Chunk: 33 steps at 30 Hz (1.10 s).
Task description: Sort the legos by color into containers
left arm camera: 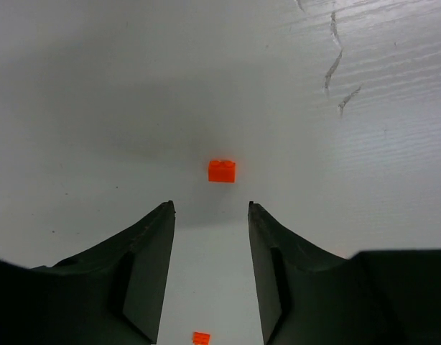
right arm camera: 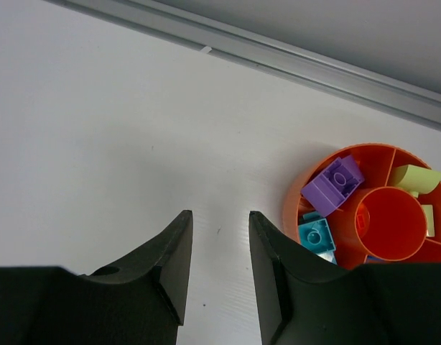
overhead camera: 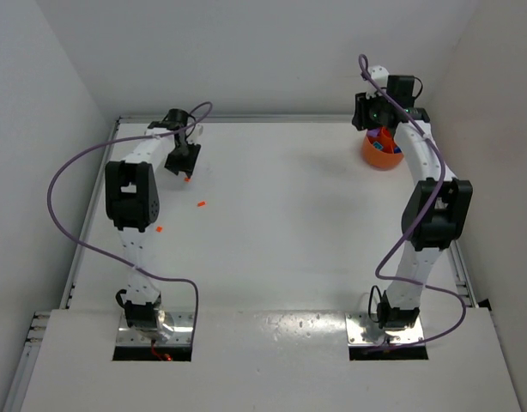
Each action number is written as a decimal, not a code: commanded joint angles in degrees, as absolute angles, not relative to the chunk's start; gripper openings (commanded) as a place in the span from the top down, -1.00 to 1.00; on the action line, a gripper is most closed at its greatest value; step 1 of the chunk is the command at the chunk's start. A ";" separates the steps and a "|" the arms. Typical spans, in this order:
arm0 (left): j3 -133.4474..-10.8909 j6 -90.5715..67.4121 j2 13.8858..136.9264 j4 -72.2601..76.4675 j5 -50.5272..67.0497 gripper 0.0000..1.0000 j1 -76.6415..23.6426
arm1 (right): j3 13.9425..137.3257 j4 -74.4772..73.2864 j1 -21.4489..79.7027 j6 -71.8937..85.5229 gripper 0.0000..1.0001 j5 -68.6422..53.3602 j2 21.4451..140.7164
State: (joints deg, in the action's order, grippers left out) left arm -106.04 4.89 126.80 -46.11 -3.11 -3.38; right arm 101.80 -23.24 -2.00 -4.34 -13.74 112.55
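White table (overhead camera: 281, 232), viewed from above.
Item 1: left gripper (left arm camera: 210, 208), at the table's 10 o'clock; jaws apart, nothing between them.
Item 2: orange-red lego (left arm camera: 222, 170), on the table just beyond those tips at 12 o'clock, untouched; second orange-red lego (left arm camera: 200, 337) at 6 o'clock.
Item 3: right gripper (right arm camera: 220, 215), jaws apart, empty.
Item 4: orange container (right arm camera: 294, 205), at that gripper's 3 o'clock, holding 1 purple lego (right arm camera: 332, 184), 1 teal lego (right arm camera: 316, 235) and 2 yellow-green legos (right arm camera: 414, 176) in its outer ring.
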 commanded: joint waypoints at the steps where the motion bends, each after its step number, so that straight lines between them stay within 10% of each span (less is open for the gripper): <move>1: -109.07 3.78 127.08 -46.93 -4.31 -0.05 -3.96 | 103.10 -22.41 -1.23 -5.01 0.24 -14.24 112.41; 33: -107.40 2.11 134.12 -44.03 1.14 0.20 -2.90 | 103.10 -21.88 0.35 -6.06 0.24 -12.66 112.41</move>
State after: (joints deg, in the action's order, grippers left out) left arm -106.78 2.55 131.52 -45.71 0.60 -3.27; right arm 101.80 -23.22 -0.12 -5.41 -12.60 112.57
